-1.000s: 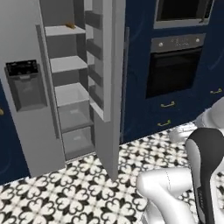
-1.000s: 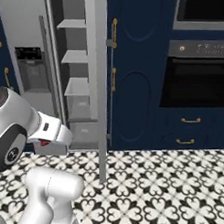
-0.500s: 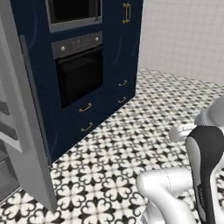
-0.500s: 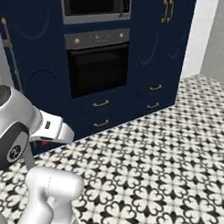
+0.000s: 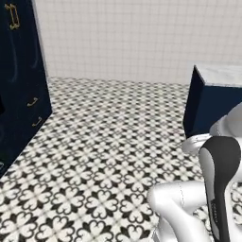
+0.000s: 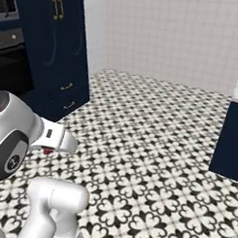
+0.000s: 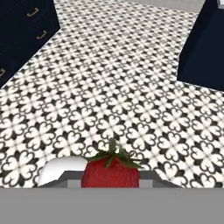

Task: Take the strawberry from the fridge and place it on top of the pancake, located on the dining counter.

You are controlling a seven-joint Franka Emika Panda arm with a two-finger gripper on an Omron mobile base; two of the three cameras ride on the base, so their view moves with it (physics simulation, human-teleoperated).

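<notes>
My gripper [image 7: 110,183] is shut on the strawberry [image 7: 110,172], a small red fruit with green leaves that sits between the jaws low in the hand view. In the right base view the gripper [image 6: 50,148] hangs beside the arm's shoulder, with a speck of red, the strawberry [image 6: 48,151], at its tip. A corner of the dining counter [image 5: 215,97], navy with a pale marble top, stands at the right; the same counter [image 6: 232,139] shows at the right edge and the counter [image 7: 205,43] at the upper right. The fridge and the pancake are out of view.
A tall navy cabinet [image 5: 19,90] with gold handles stands on the left, and the same cabinet [image 6: 55,55] has a dark oven [image 6: 7,44] beside it. A white tiled wall [image 5: 123,38] closes the far side. Black-and-white patterned floor [image 5: 108,142] lies between cabinet and counter.
The whole picture has swung right: the camera has turned away from the open fridge, past the ovens, toward the tiled wall and the counter corner. The gripper's hold has not changed.
</notes>
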